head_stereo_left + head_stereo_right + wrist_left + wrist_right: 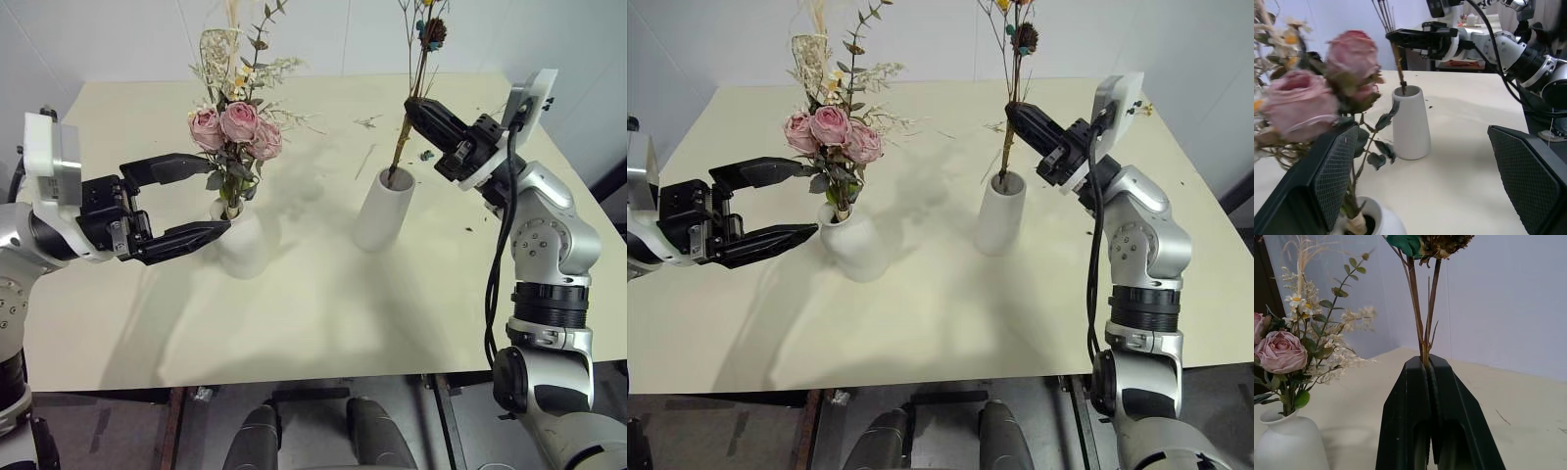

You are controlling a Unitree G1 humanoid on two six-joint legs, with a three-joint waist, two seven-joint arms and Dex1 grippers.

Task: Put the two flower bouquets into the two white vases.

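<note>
Pinching the thin bunch [421,73] in the tall vase [382,211], your right gripper [416,106] grips; left gripper [191,201] gapes beside the squat vase [245,245] near the tabletop's [323,323] middle.

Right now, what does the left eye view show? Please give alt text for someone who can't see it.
On a pale table, the right gripper pinches a thin bunch of stems whose lower ends sit in a tall white vase. The left gripper is open beside a squat white vase holding pink roses.

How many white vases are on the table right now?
2. The squat vase stands on the left holding the rose bouquet; the taller cylinder vase stands on the right with the thin bunch in it.
</note>
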